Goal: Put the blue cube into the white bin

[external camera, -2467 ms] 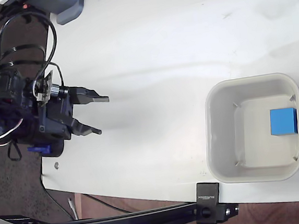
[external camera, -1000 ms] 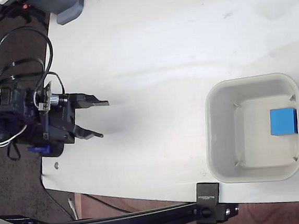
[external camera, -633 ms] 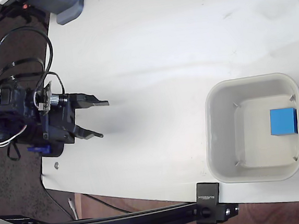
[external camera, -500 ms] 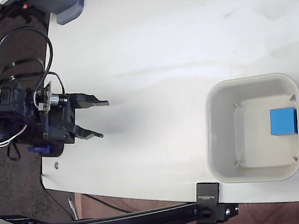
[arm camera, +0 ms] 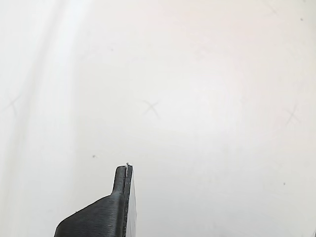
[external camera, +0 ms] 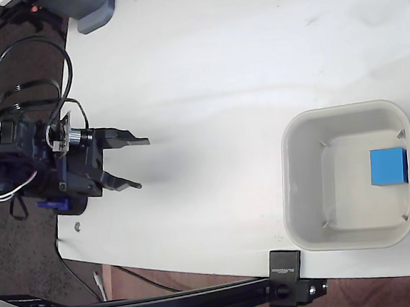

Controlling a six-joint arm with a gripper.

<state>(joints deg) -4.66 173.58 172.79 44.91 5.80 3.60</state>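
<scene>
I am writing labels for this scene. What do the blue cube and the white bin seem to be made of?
The blue cube: probably plastic or foam, matte; its faces are flat, even blue with no shine or grain. The white bin: likely moulded plastic, smooth and slightly dull; it shows rounded corners, a thick rim and sloping inner walls. The pictures cannot confirm either material.

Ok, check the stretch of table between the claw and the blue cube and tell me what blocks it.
Only the near wall of the square off-white plastic bin: the small bright-blue cube already lies inside it. The white table between it and the open claw is bare.
</scene>
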